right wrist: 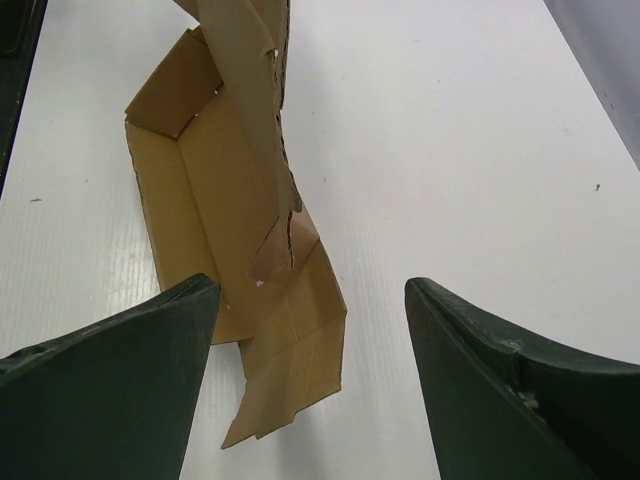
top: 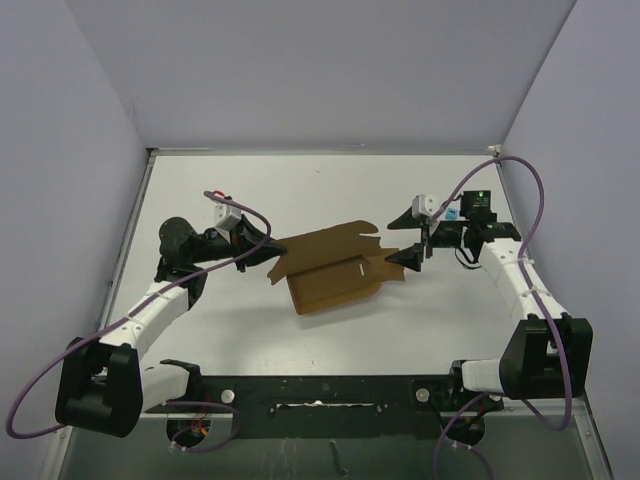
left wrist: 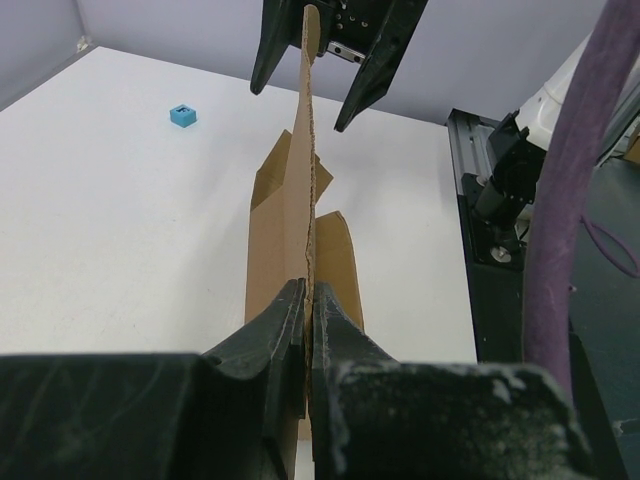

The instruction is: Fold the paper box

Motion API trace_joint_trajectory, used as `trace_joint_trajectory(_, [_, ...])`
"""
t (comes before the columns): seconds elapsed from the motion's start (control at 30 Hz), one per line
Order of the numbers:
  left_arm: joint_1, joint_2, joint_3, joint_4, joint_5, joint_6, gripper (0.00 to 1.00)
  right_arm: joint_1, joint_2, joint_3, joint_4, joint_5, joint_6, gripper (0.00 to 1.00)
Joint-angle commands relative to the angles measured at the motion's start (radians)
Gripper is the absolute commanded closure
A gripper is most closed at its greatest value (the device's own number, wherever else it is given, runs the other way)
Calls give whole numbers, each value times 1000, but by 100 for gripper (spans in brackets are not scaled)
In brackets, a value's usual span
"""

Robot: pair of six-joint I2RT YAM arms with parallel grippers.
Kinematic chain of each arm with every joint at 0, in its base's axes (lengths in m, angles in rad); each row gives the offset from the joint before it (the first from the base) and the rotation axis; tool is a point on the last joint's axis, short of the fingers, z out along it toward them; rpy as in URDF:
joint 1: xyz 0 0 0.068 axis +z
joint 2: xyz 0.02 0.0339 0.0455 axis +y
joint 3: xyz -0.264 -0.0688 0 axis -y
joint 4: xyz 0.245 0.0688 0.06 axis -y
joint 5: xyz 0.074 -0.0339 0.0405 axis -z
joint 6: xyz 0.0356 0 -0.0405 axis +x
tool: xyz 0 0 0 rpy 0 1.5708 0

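The paper box (top: 330,275) is a brown cardboard sheet, partly folded, with one raised wall and loose flaps, held up above mid-table. My left gripper (top: 268,248) is shut on its left edge; in the left wrist view the gripper (left wrist: 308,292) pinches an upright cardboard panel (left wrist: 300,190). My right gripper (top: 401,238) is open at the box's right end, one finger on each side of the panel's far tip (left wrist: 310,30). In the right wrist view the gripper (right wrist: 310,288) hangs wide open over the box (right wrist: 190,190) and its right flap, holding nothing.
A tiny blue cube (left wrist: 182,116) sits on the white table beyond the box, by the right arm (top: 453,214). Purple cables loop off both arms. The black base rail (top: 330,395) runs along the near edge.
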Motion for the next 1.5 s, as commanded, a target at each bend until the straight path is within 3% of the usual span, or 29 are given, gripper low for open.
trace_joint_trajectory(0.0, [7, -17, 9, 81, 13, -21, 100, -20, -30, 44, -3, -50, 9, 24])
trace_joint_trajectory(0.53, [4, -15, 7, 111, 18, -51, 100, -47, -4, 79, -2, -80, 42, 23])
trace_joint_trajectory(0.83, [2, -6, 2, 162, 35, -83, 100, -2, 66, 77, 102, -33, 98, 29])
trace_joint_trajectory(1.13, [2, 11, -4, 232, 55, -134, 100, 61, 101, 32, 166, 62, 23, 46])
trace_joint_trajectory(1.47, [2, 30, -10, 349, 71, -216, 100, 145, 61, -56, 212, 72, -77, 46])
